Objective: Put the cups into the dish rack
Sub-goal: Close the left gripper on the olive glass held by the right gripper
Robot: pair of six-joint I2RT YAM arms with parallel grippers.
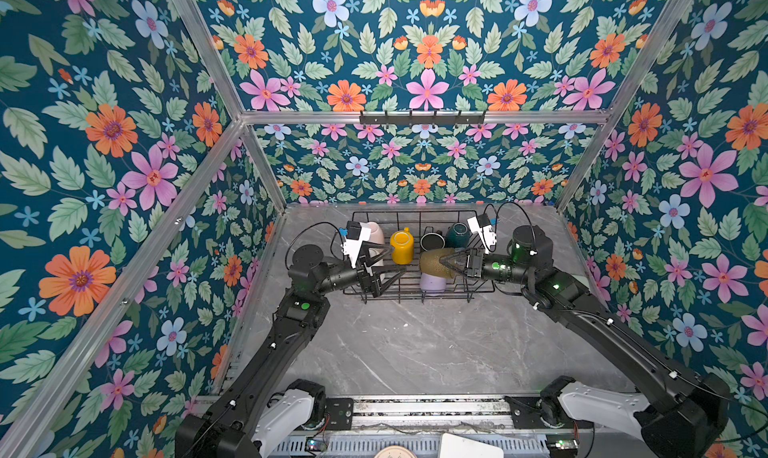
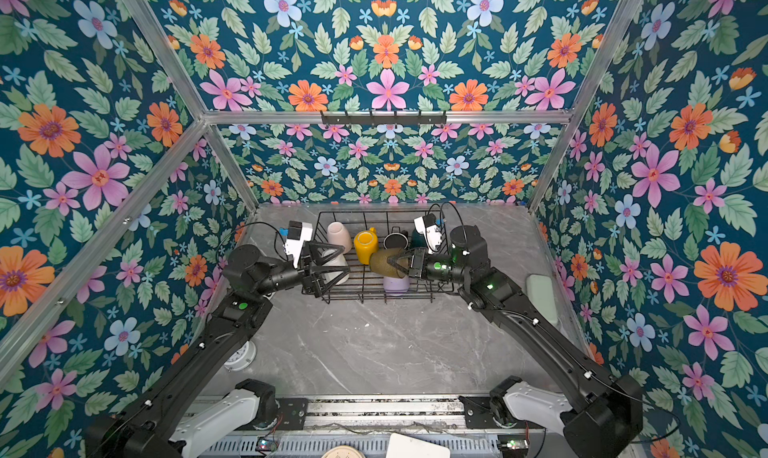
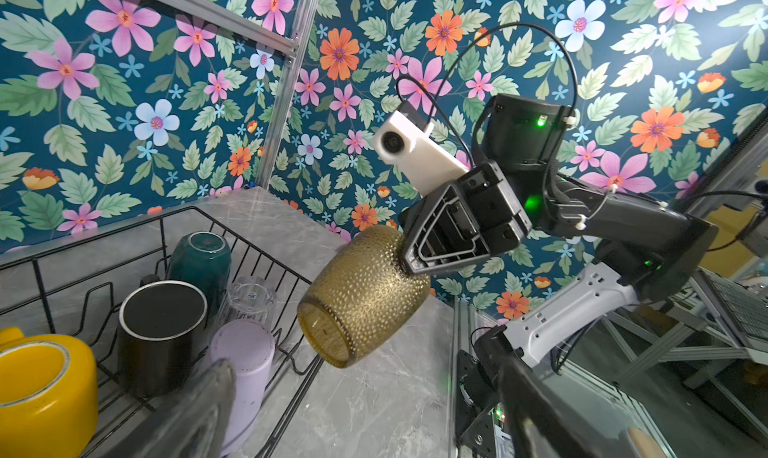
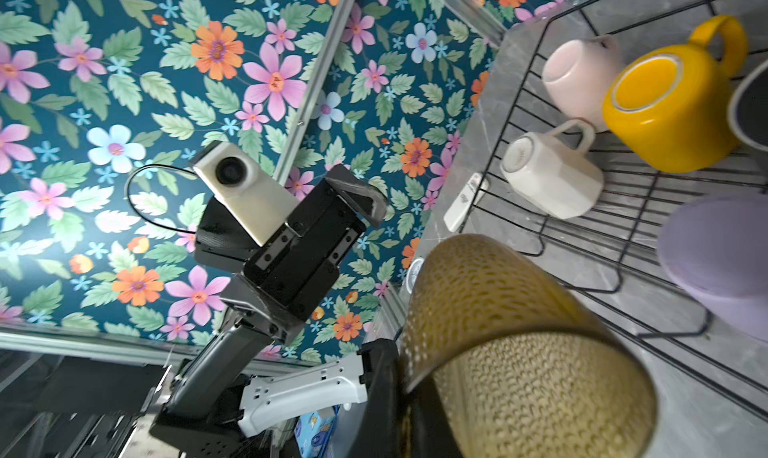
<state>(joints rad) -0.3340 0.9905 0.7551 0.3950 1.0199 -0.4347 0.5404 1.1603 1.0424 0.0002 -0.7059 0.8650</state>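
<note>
The black wire dish rack (image 1: 415,213) (image 2: 376,214) stands at the back of the marble table. In it are a pale pink mug (image 1: 376,231), a yellow mug (image 1: 402,244), a black mug (image 1: 432,240), a dark green mug (image 1: 457,232), a lavender tumbler (image 1: 433,282), a white mug (image 4: 552,177) and a clear glass (image 3: 251,296). My right gripper (image 1: 446,264) (image 4: 405,377) is shut on the rim wall of the amber-brown glass (image 1: 432,262) (image 3: 361,294), which hangs on its side above the lavender tumbler. At the rack's left end my left gripper (image 1: 398,259) (image 3: 374,435) is open beside the white mug.
A small white clock (image 2: 241,356) lies by the left wall. A pale green object (image 2: 540,294) rests along the right wall. A white stick-shaped item (image 4: 465,202) lies on the table outside the rack's left end. A black hook rail (image 1: 422,117) hangs on the back wall.
</note>
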